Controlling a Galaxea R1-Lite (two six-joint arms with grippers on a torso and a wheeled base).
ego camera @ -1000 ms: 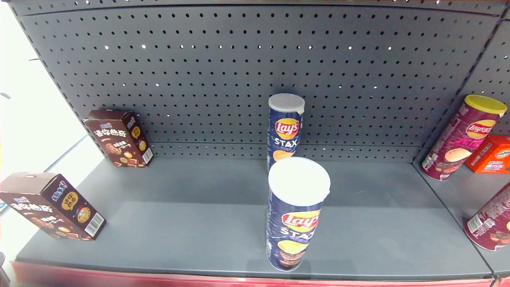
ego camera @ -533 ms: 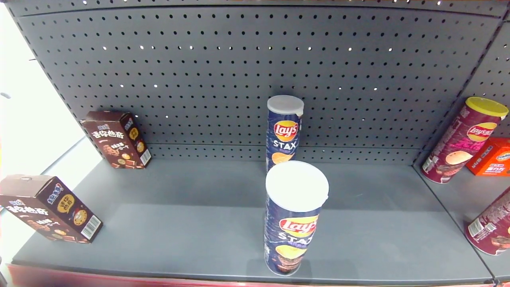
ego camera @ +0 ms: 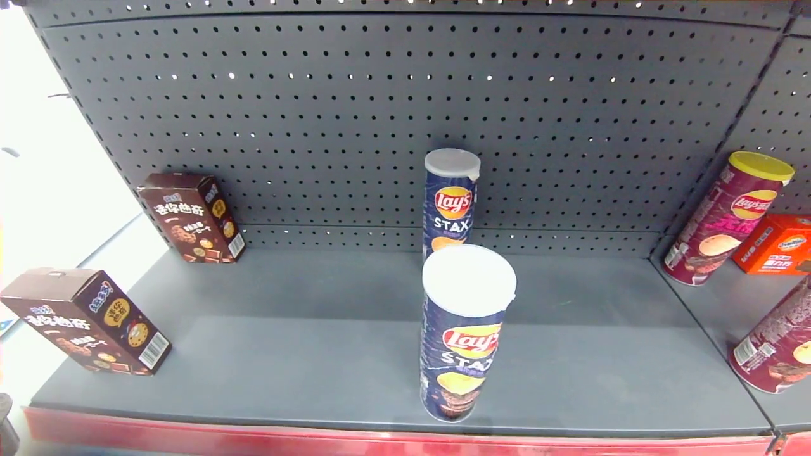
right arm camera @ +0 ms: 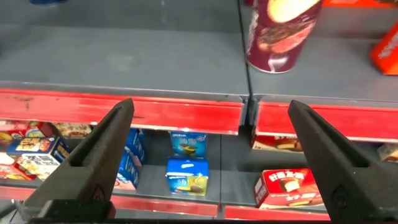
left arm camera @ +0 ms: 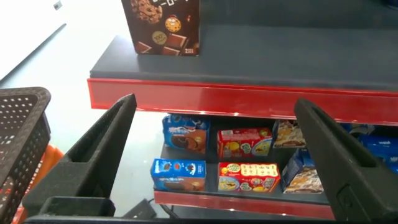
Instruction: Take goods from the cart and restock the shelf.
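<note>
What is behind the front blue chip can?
A second blue can stands upright behind the front blue can, near the pegboard. The front can's lid hides its base.

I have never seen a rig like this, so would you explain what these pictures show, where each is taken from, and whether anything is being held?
This is a two-armed robot on wheels, restocking a shop. The wide picture comes from the camera on its head, looking down at the grey shelf. On it stand two blue chip cans, the front can near the edge and the rear can by the perforated back wall, and two brown cookie boxes at the robot's left. A maroon can stands on the neighbouring shelf at its right. The other two pictures come from cameras on the wrists. The left gripper and the right gripper each show as two dark prongs, spread open with nothing between them; beyond them lie lower shelves of small boxes.
</note>
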